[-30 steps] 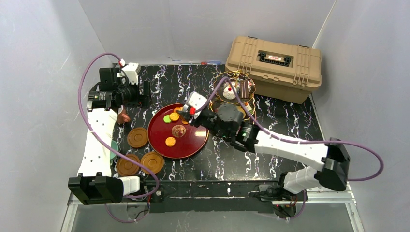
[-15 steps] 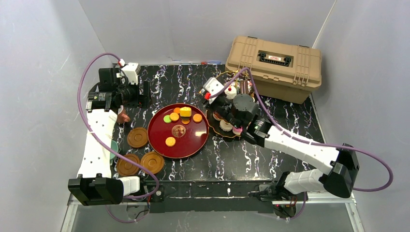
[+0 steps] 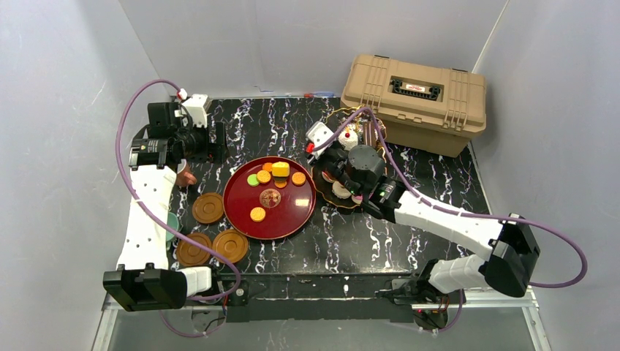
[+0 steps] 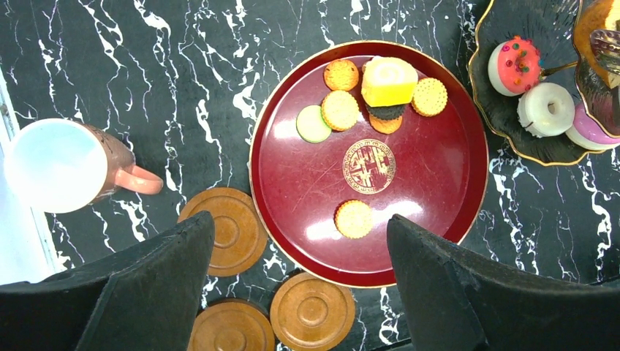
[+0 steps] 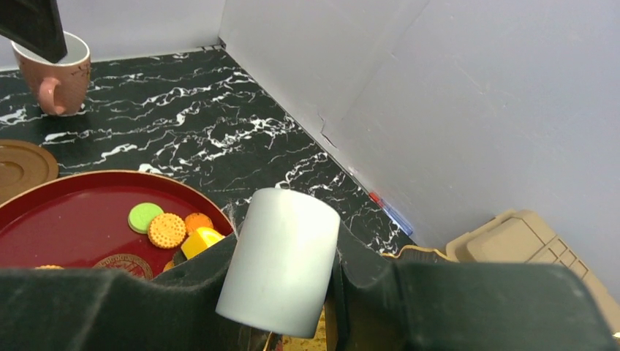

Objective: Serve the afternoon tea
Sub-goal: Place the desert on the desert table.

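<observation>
Black white-veined marble tabletop carries the dark glass gold-rimmed tiered stand. The right gripper pinches a pale cylindrical tool handle, long axis near upright, over the stand's left side. The left gripper hovers well apart, fingers spread, empty.

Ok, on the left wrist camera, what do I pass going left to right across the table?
pinkish cup → brown saucer → red tray → dark tiered stand
</observation>
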Action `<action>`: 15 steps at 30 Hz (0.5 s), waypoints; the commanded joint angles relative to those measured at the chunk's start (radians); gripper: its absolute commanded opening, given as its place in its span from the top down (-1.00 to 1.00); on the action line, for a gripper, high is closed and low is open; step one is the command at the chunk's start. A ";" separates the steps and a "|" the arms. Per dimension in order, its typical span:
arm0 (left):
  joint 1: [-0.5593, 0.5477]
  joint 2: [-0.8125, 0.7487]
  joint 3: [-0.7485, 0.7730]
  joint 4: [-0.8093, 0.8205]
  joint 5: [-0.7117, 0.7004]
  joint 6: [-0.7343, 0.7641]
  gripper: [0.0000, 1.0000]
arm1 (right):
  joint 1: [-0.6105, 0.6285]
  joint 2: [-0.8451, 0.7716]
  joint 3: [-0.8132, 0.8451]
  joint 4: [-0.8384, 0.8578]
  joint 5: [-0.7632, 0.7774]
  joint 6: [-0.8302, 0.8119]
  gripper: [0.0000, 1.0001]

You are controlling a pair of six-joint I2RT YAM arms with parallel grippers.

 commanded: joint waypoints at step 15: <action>0.006 -0.017 0.036 -0.032 0.013 0.007 -0.71 | -0.008 -0.060 -0.049 0.117 0.028 -0.006 0.20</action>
